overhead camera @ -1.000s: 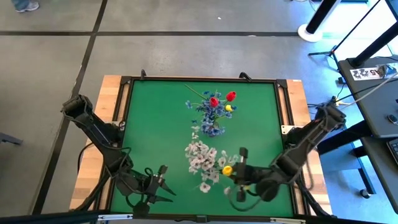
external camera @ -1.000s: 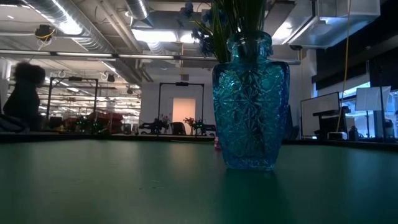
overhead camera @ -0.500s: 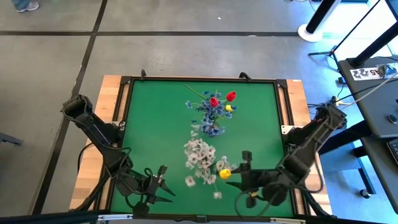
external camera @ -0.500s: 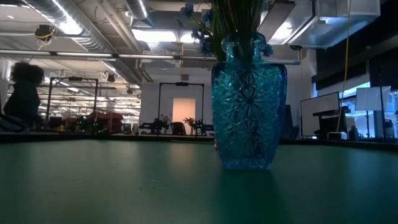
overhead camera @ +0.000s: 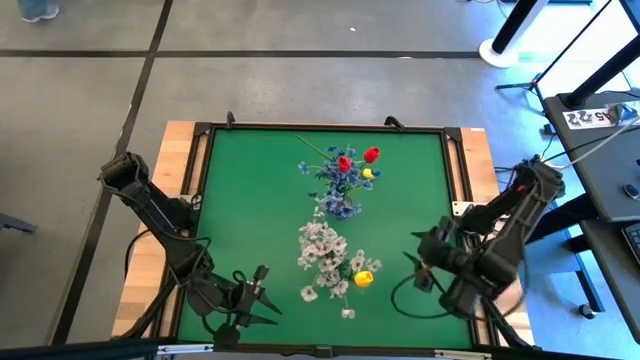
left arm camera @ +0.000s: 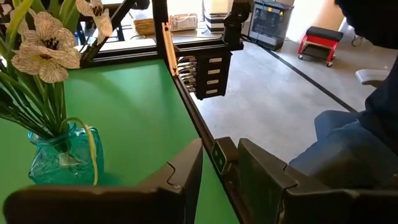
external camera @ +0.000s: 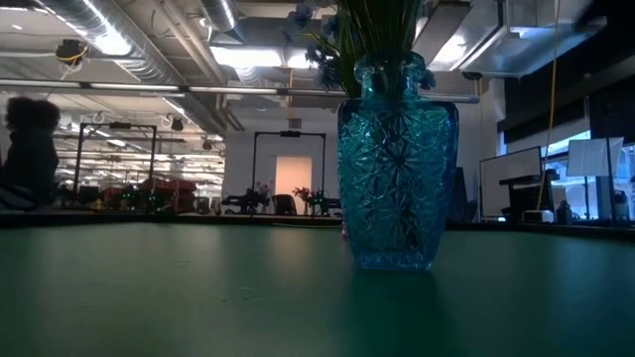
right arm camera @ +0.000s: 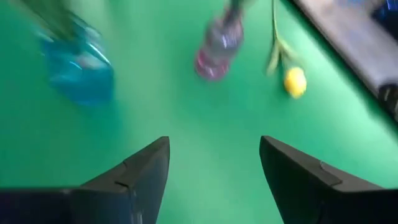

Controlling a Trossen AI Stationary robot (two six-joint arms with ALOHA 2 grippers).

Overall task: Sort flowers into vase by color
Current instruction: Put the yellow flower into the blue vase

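On the green worktop [overhead camera: 250, 200] two vases stand mid-field. The pinkish glass vase [overhead camera: 343, 208] toward the far side holds blue sprays [overhead camera: 330, 178] with two red tulips [overhead camera: 357, 158], and a small yellow bloom [overhead camera: 367, 173] lies on the worktop beside it. Nearer, a second vase [left arm camera: 59, 155] carries the white blossoms [overhead camera: 322, 250]; that vase looks teal in the left wrist view. A yellow tulip [overhead camera: 363, 279] stands in the teal vase just beside the white spray. The right pincer [overhead camera: 425, 270] hangs empty with fingers spread apart, near the yellow tulip but clear of it. The left pincer [overhead camera: 262, 296] waits at the near left edge, fingers slightly apart, holding nothing.
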